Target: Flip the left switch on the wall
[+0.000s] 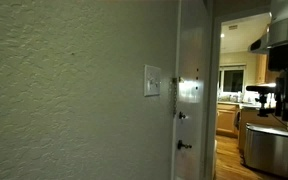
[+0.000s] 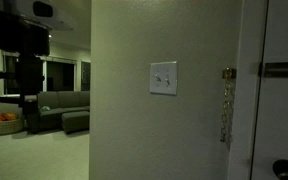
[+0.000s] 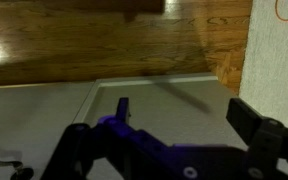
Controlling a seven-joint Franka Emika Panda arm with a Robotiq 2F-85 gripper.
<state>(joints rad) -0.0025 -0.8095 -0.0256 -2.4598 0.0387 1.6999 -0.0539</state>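
Observation:
A white switch plate is on the rough pale wall (image 1: 64, 90) in both exterior views (image 1: 153, 81) (image 2: 163, 77). The left switch (image 2: 158, 77) is a small toggle on the plate, and its position is too small to read. In the wrist view my gripper (image 3: 184, 115) is open and empty, with its dark fingers spread wide. It points down at a grey surface, with the wall (image 3: 279, 60) at the right edge. The switch plate is out of the wrist view. A dark shape that may be the arm (image 2: 24, 40) stands well away from the plate.
A glossy white door edge with metal latch hardware (image 1: 189, 90) (image 2: 227, 100) stands just beside the plate. A lit kitchen with a metal bin (image 1: 267, 148) lies beyond the door. A sofa (image 2: 64, 105) stands in the room past the wall corner. Wood floor (image 3: 84, 40) lies below.

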